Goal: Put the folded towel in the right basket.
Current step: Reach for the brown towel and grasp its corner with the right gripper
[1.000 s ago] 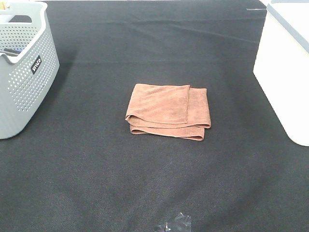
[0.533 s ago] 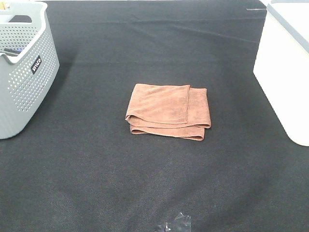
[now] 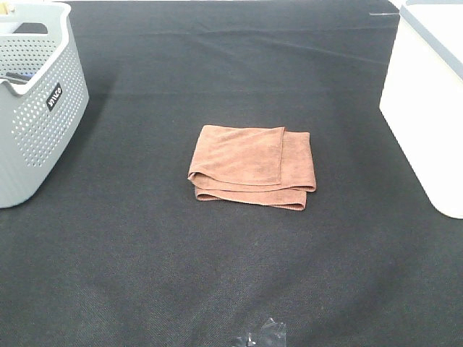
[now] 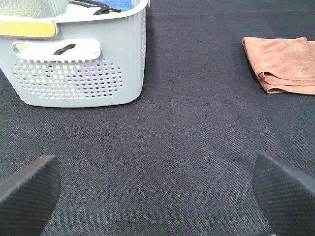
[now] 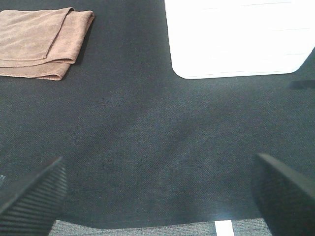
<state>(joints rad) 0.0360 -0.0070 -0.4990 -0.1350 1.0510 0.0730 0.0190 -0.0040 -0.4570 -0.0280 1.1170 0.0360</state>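
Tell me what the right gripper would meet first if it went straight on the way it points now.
Probably the black cloth below it, as the right gripper, open, seems to point downward. Travelling level, one finger would likely reach the white basket first; the folded towel lies off that line.

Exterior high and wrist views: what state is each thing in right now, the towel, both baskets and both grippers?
towel: folded, lying flat, not gripped.
grey basket: upright, some items inside.
white basket: upright, inside hidden.
left gripper: open, empty.
right gripper: open, empty.
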